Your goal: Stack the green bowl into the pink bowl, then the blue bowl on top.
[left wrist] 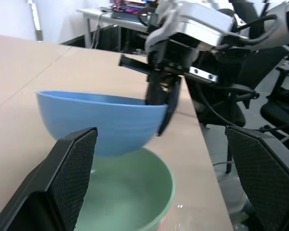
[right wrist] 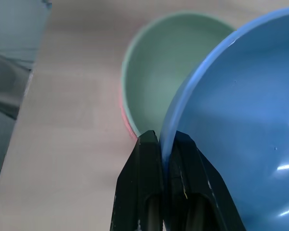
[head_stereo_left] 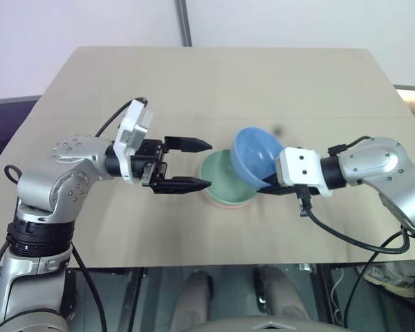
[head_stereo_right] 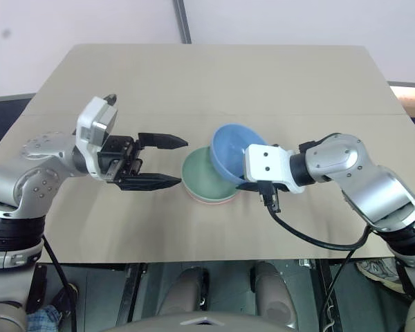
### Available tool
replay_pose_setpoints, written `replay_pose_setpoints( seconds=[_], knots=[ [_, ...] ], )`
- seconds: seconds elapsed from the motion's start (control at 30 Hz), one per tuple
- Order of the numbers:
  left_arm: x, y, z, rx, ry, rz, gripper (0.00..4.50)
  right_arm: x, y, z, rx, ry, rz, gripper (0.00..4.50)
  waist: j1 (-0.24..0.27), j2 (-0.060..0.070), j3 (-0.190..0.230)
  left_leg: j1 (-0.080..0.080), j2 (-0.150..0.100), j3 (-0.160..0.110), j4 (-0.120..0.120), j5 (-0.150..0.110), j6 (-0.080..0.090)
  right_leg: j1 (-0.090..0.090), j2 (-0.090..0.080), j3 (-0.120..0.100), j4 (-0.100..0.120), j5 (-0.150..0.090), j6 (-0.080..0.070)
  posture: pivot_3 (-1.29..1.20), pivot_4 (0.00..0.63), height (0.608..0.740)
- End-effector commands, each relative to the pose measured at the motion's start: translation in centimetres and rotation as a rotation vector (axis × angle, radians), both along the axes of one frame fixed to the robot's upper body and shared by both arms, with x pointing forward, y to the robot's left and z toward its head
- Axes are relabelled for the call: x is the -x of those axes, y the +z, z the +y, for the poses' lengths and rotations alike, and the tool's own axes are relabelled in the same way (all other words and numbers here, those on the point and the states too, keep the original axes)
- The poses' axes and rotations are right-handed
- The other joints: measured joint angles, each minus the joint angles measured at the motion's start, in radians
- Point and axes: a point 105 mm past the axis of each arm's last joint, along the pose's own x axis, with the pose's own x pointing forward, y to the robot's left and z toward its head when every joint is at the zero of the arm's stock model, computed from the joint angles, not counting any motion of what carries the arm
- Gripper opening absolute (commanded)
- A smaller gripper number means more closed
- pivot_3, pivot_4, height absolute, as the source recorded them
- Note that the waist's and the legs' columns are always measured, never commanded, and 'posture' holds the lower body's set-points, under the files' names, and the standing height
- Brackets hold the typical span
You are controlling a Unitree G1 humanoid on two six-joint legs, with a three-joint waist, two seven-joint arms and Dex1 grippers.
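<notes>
The green bowl [head_stereo_left: 216, 174] sits nested in the pink bowl [head_stereo_left: 228, 205], of which only a thin rim shows beneath it, near the middle of the table. The blue bowl [head_stereo_left: 254, 155] hangs tilted just above the green bowl's right side. My right gripper [right wrist: 163, 138] is shut on the blue bowl's near rim, one finger inside and one outside. My left gripper [head_stereo_left: 206, 165] stands open and level just left of the stacked bowls, pointing at them, with nothing between its fingers [left wrist: 70, 179].
The bowls rest on a tan wooden table [head_stereo_left: 194, 83] with its front edge close below the arms. A black cable [head_stereo_left: 346, 236] loops from my right wrist. Past the table's right side stand dark office chairs [left wrist: 279, 110].
</notes>
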Motion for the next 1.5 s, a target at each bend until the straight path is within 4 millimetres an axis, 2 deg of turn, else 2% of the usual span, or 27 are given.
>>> replay_pose_setpoints(
  seconds=[0.03, 0.1, 0.2, 0.23, 0.43, 0.63, 0.7, 0.77, 0.9, 1.0, 1.27, 1.4, 1.5],
  knots=[
    [0.3, 1.0, 0.8, -0.005, 0.029, -0.05, 4.5, 0.5, 0.4, 0.5, 0.025, 0.066, -0.046, 1.54, 0.001, 0.0, 0.0, 0.0, 0.0, 0.0, 0.0, 0.0, 0.0, 0.0, 0.0, 0.0, 0.0, 0.0, 0.0, 0.0, 0.15, 0.74],
    [0.4, 0.9, 1.1, -0.013, 0.043, -0.049, 4.5, 0.5, 0.2, 0.7, 0.037, 0.084, -0.053, 2.45, 0.002, 0.0, 0.0, 0.0, 0.0, 0.0, 0.0, 0.0, 0.0, 0.0, 0.0, 0.0, 0.0, 0.0, 0.0, 0.0, 0.15, 0.74],
    [0.4, 0.9, 1.3, -0.017, 0.052, -0.05, 4.5, 0.4, 0.2, 1.1, 0.03, 0.101, -0.068, 4.14, 0.002, 0.0, 0.0, 0.0, 0.0, 0.0, 0.0, 0.0, 0.0, 0.0, 0.0, 0.0, 0.0, 0.0, 0.0, 0.0, 0.15, 0.74],
    [0.5, 0.9, 1.3, -0.017, 0.053, -0.05, 4.5, 0.2, 0.4, 1.3, 0.014, 0.096, -0.083, 4.43, 0.002, 0.0, 0.0, 0.0, 0.0, 0.0, 0.0, 0.0, 0.0, 0.0, 0.0, 0.0, 0.0, 0.0, 0.0, 0.0, 0.15, 0.74],
    [0.5, 0.9, 1.2, -0.018, 0.052, -0.052, 4.5, -0.8, 1.1, 0.7, -0.008, 0.058, -0.086, 4.43, 0.002, 0.0, 0.0, 0.0, 0.0, 0.0, 0.0, 0.0, 0.0, 0.0, 0.0, 0.0, 0.0, 0.0, 0.0, 0.0, 0.15, 0.74],
    [-0.1, 0.5, 1.5, -0.039, 0.136, -0.081, 4.5, -2.5, 2.0, -2.6, -0.066, -0.085, -0.008, 4.43, 0.004, 0.0, 0.0, 0.0, 0.0, 0.0, 0.0, 0.0, 0.0, 0.0, 0.0, 0.0, 0.0, 0.0, 0.0, 0.0, 0.15, 0.74],
    [-0.3, 0.3, 1.9, -0.049, 0.18, -0.081, 4.5, -3.0, 2.3, -3.8, -0.099, -0.13, 0.014, 4.43, 0.003, 0.0, 0.0, 0.0, 0.0, 0.0, 0.0, 0.0, 0.0, 0.0, 0.0, 0.0, 0.0, 0.0, 0.0, 0.0, 0.15, 0.74],
    [-0.4, -0.6, 2.6, -0.086, 0.243, -0.074, 4.5, -4.1, 2.7, -6.5, -0.139, -0.223, 0.031, 4.43, 0.002, 0.0, 0.0, 0.0, 0.0, 0.0, 0.0, 0.0, 0.0, 0.0, 0.0, 0.0, 0.0, 0.0, 0.0, 0.0, 0.15, 0.74],
    [-0.6, -1.3, 3.7, -0.114, 0.334, -0.075, 4.5, -5.3, 3.4, -10.3, -0.211, -0.368, 0.05, 4.43, 0.002, 0.0, 0.0, 0.0, 0.0, 0.001, 0.0, 0.0, 0.0, 0.0, -0.001, 0.001, 0.0, 0.0, 0.0, 0.0, 0.15, 0.74],
    [-0.4, -1.7, 4.7, -0.137, 0.387, -0.084, 4.5, -5.1, 3.3, -12.4, -0.222, -0.43, 0.065, 4.43, 0.002, 0.0, 0.0, 0.0, 0.0, 0.001, -0.001, 0.0, 0.0, 0.0, 0.0, 0.001, 0.0, 0.0, 0.0, 0.0, 0.15, 0.74],
    [0.3, -2.2, 7.2, -0.192, 0.479, -0.071, 4.5, -4.2, 3.2, -16.3, -0.246, -0.521, 0.103, 4.43, 0.001, 0.0, 0.0, 0.001, 0.0, 0.002, -0.001, 0.0, 0.0, 0.0, 0.0, 0.001, 0.0, 0.0, 0.0, 0.0, 0.15, 0.74],
    [0.8, -2.7, 8.5, -0.218, 0.518, -0.065, 4.5, -3.0, 4.4, -16.7, -0.327, -0.493, 0.122, 4.43, 0.002, 0.0, 0.0, 0.001, 0.0, 0.002, -0.001, 0.0, 0.0, 0.0, -0.001, 0.001, 0.0, 0.0, 0.0, 0.0, 0.15, 0.74],
    [1.2, -3.0, 9.2, -0.236, 0.541, -0.062, 4.5, -2.5, 4.5, -17.0, -0.319, -0.5, 0.121, 4.43, 0.0, 0.001, 0.0, 0.001, 0.0, 0.002, -0.001, 0.0, 0.0, 0.0, -0.001, 0.002, 0.0, 0.0, 0.0, 0.0, 0.15, 0.74]
  ],
)
